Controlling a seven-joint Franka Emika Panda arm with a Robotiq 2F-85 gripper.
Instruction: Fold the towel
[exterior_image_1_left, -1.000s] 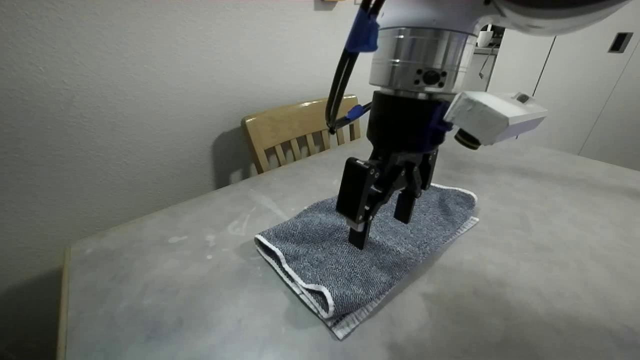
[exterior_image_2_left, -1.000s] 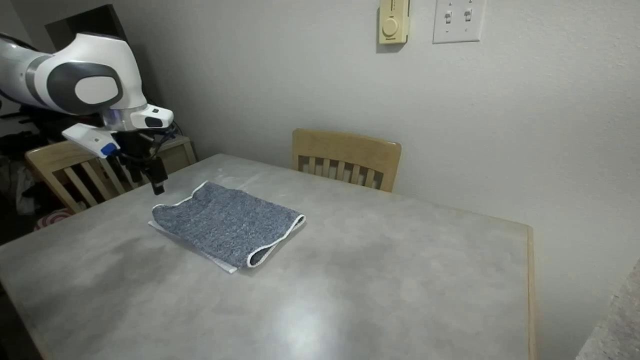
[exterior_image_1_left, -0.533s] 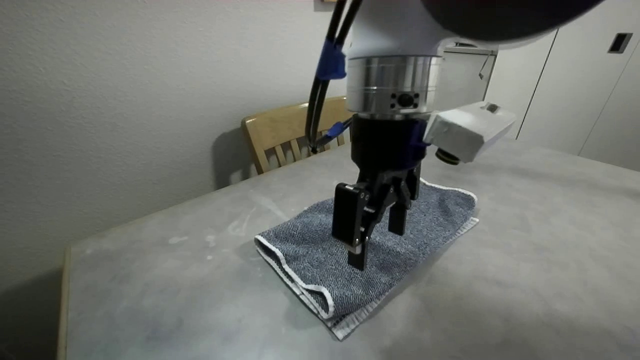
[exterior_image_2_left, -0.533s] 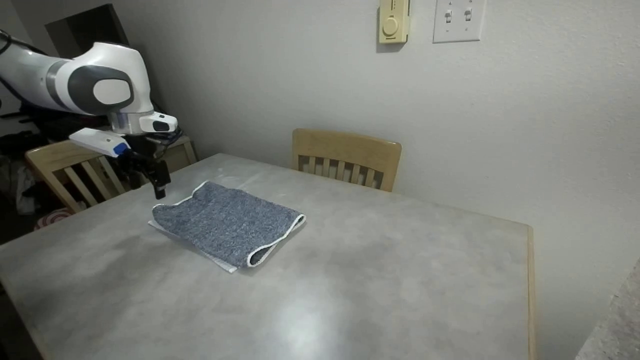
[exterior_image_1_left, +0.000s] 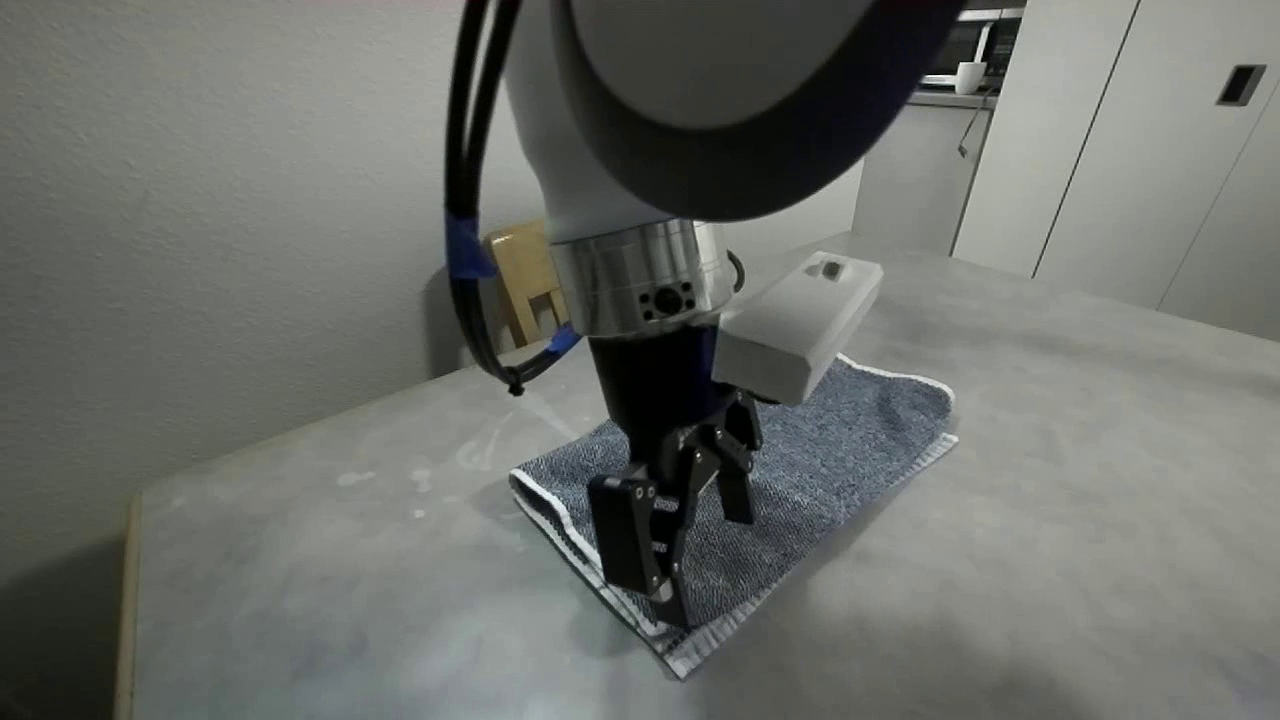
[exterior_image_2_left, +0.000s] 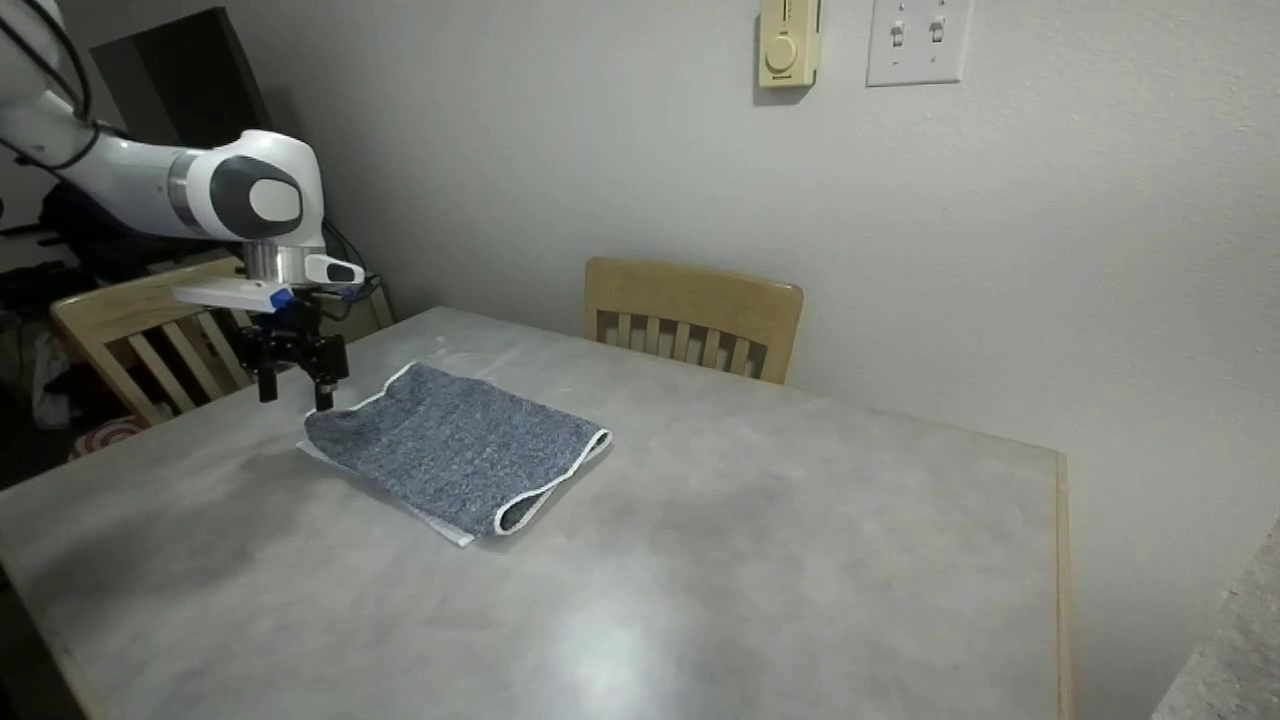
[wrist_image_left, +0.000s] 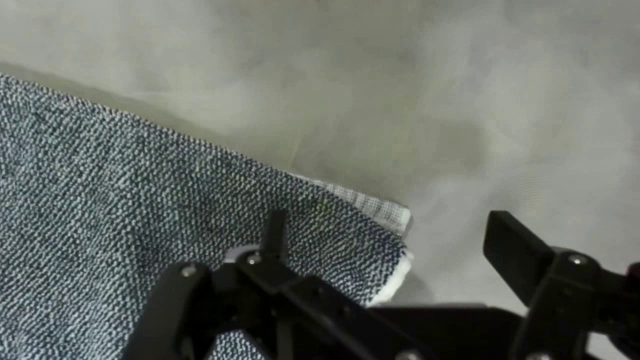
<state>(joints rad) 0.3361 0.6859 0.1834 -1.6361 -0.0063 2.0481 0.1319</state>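
Wrist view: the hand (wrist_image_left: 386, 220) straddles a corner of the towel (wrist_image_left: 125, 210), its fingers (wrist_image_left: 515, 255) wide apart and nothing clamped; one is over the towel, the other over bare worktop (wrist_image_left: 450, 110).
Towel: doubled on the worktop in both exterior views, the upper layer (exterior_image_2_left: 450, 450) stopping short of the lower layer's pale border (wrist_image_left: 380, 209) along one side.
Likely step: I take it the hand is lined up to pinch that corner for another fold.
Fingertips: they are clear above the towel, not touching it.
Mismatched corners: the main worry; a shallow pinch could catch the upper layer alone, and lifting it would open the present fold instead of adding one.
White edging (wrist_image_left: 394, 281): it seems slightly raised at the corner, so a poorly centred grip may bunch it or let it slip out.
Worktop: it looks smooth, so a sideways pull could drag the whole towel askew; coming down too far could jam a tip against it.
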